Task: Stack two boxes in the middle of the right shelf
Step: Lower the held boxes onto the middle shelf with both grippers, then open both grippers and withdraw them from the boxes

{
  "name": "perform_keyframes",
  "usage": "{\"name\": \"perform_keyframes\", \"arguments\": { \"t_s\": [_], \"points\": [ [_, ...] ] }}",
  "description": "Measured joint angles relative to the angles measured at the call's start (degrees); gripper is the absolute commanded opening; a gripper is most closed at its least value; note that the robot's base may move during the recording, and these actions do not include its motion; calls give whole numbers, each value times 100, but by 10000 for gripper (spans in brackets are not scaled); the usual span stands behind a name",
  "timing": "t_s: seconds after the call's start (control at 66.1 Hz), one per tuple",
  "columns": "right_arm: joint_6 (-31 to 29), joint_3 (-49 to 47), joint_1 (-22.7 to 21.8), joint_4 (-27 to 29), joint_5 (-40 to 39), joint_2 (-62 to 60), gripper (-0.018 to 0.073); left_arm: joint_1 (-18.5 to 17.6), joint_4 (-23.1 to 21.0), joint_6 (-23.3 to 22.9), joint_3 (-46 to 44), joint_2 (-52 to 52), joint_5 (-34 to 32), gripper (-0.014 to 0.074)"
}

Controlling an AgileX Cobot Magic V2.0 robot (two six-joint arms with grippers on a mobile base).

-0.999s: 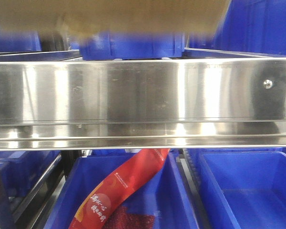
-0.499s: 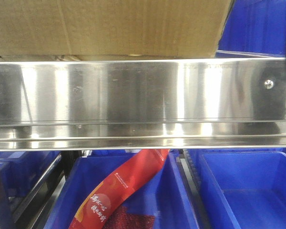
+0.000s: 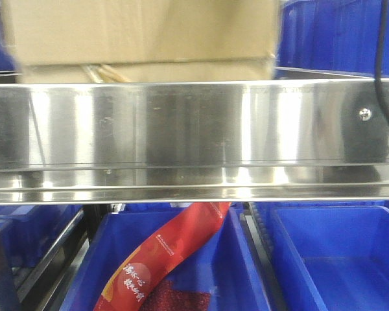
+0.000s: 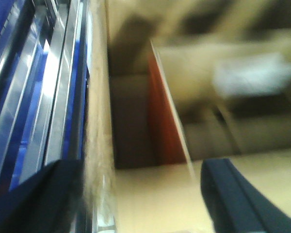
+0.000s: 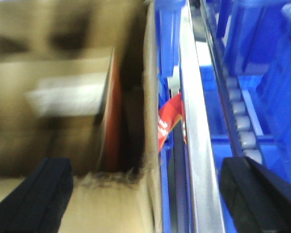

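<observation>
- Blue plastic bins point(image 3: 324, 259) are filling the space behind and under the shelf point(image 3: 194, 129), whose shiny steel front rim is running across the front view with a small screw point(image 3: 364, 114) near its right end.
- A tall tan cardboard box point(image 3: 142, 29) is sitting above the rim, and a flatter tan box point(image 3: 181, 71) is showing directly beneath it, just over the rim; both are slightly blurred.
- A red snack packet point(image 3: 168, 259) is lying tilted in the bin below the shelf.
- The left gripper point(image 4: 136, 199) is standing with its dark fingers point(image 4: 233, 194) spread wide, cardboard filling the gap between them.
- The right gripper point(image 5: 145, 199) is likewise spread, its fingers point(image 5: 43, 194) straddling the box edge and the steel rail.
- Whether either gripper is touching cardboard is unclear through the blur.
</observation>
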Motion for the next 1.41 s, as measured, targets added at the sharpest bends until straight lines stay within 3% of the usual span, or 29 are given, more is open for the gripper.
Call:
{"name": "perform_keyframes", "arguments": {
  "t_s": [0.106, 0.257, 0.287, 0.53, 0.696, 1.074, 1.226, 1.407],
  "points": [
    [-93, 0, 0, -11, 0, -197, 270, 0, 0, 0, 0, -172, -23, 227],
    [-117, -12, 0, -44, 270, -371, -168, 0, 0, 0, 0, -400, -27, -50],
    [-121, -12, 0, -44, 365, -386, -166, 0, 0, 0, 0, -437, -36, -113],
    [-374, 184, 0, -44, 662, -590, -169, 0, -5, 0, 358, -967, -100, -111],
    [-420, 1208, 0, -52, -176, -1176, -169, 0, -199, 0, 1635, -1752, -844, -111],
    [-449, 4605, 0, -56, -2736, -3143, -169, 0, -300, 0, 5376, -3847, -3543, -111],
    [-457, 5850, 0, -98, -3614, -4053, -169, 0, -300, 0, 6504, -4727, -4053, -111],
    [-457, 6581, 0, -198, -3724, -4963, -169, 0, -300, 0, 7197, -5736, -4106, -111]
  ]
}}
